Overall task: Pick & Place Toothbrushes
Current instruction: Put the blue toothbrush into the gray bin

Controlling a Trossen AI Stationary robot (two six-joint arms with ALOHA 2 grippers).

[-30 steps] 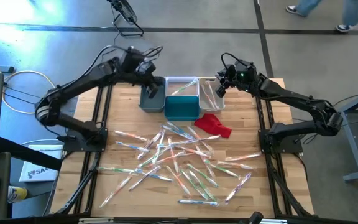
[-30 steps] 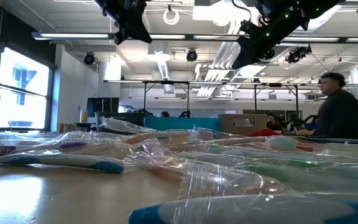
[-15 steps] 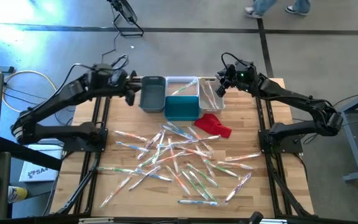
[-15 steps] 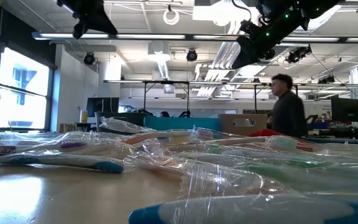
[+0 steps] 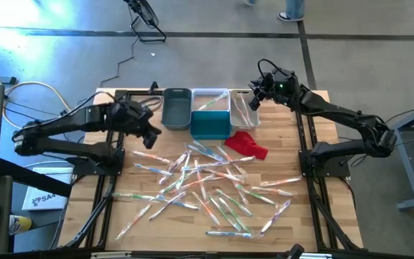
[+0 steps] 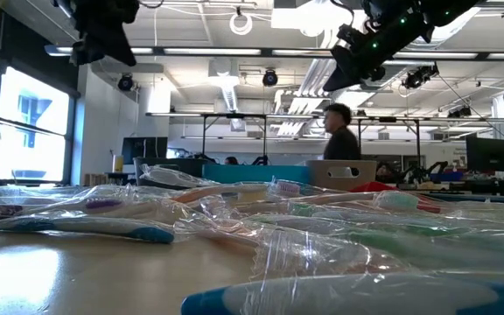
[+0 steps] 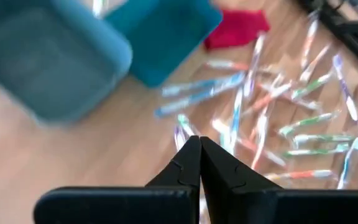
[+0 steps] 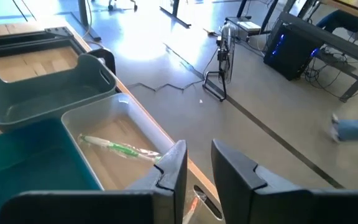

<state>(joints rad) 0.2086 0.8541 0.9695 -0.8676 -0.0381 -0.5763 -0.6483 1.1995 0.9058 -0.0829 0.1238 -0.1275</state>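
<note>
Your wooden surface (image 5: 121, 208) carries the toothbrushes (image 5: 207, 183) scattered loose across its middle and near half, just short of the grey bin (image 5: 176, 108), teal bin (image 5: 210, 124) and clear bin (image 5: 210, 99) lined along the far edge, so each piece must be carried there. Your left gripper (image 5: 148, 133) hangs above the bare left part between bins and pile, its fingers (image 7: 188, 163) pressed together and empty, apparently placed to reach for another. Your right gripper (image 5: 252, 101) hovers over the white bin (image 5: 244, 109), which holds toothbrushes, its fingers (image 8: 173, 163) slightly parted around nothing, which suggests a drop-off point.
</note>
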